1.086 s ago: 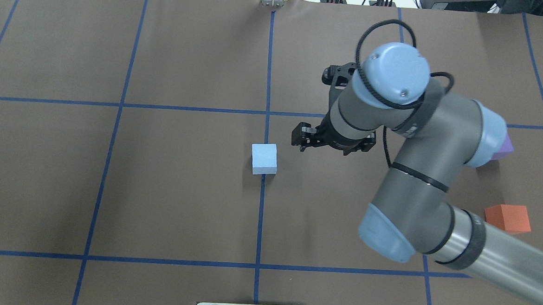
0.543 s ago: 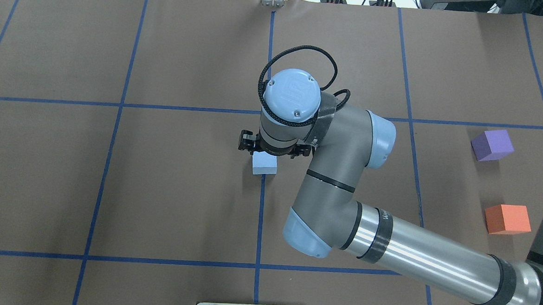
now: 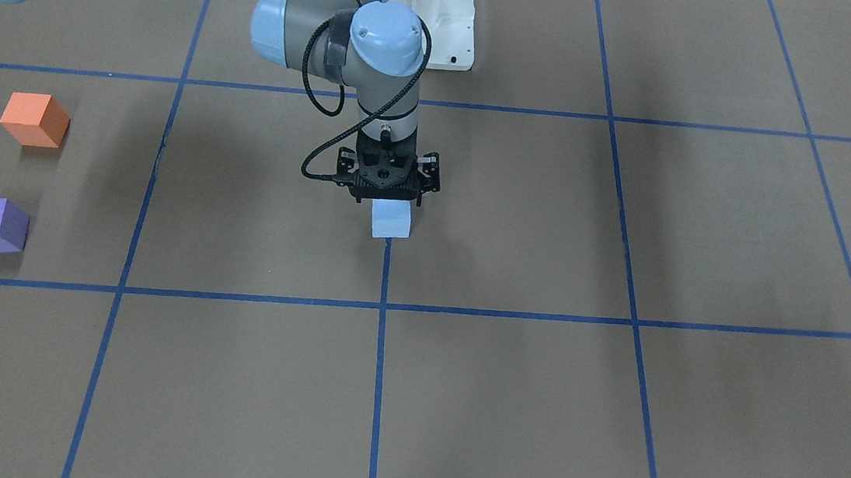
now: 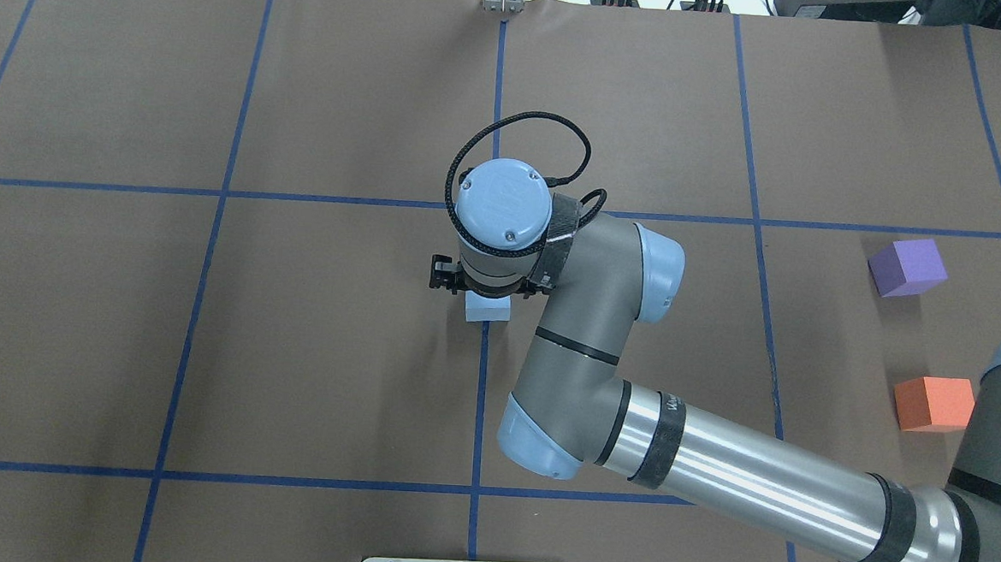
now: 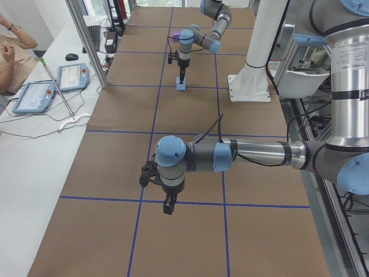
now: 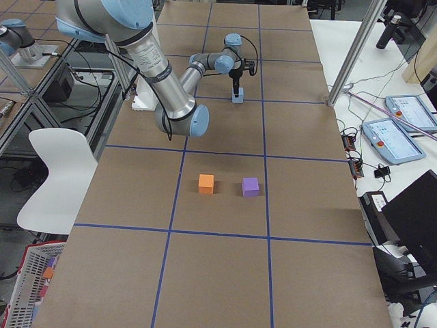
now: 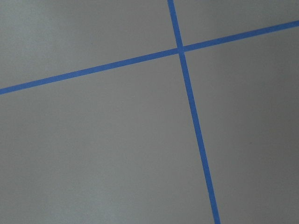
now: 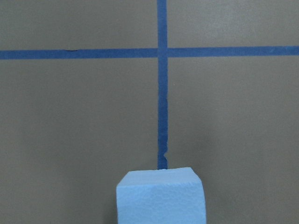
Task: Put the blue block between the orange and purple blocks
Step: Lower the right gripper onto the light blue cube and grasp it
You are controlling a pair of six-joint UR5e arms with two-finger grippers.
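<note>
The light blue block (image 3: 391,222) sits on the brown table at the centre line; it also shows in the overhead view (image 4: 488,309) and at the bottom of the right wrist view (image 8: 161,198). My right gripper (image 3: 392,203) hangs straight down just over it, jaws spread wide, not holding it. The orange block (image 4: 935,404) and the purple block (image 4: 907,267) stand apart at the table's right side, with a gap between them. My left gripper (image 5: 168,208) shows only in the exterior left view, low over bare table; I cannot tell if it is open.
Blue tape lines (image 4: 496,118) grid the brown table cover. The white robot base (image 3: 459,16) stands at the robot's edge. My right arm's forearm (image 4: 756,478) stretches across the right half, close to the orange block. An operator (image 5: 11,52) sits beyond the far edge.
My right arm swung left from the table's right-centre to directly over the blue block, uncovering the purple block. The blocks have not moved.
</note>
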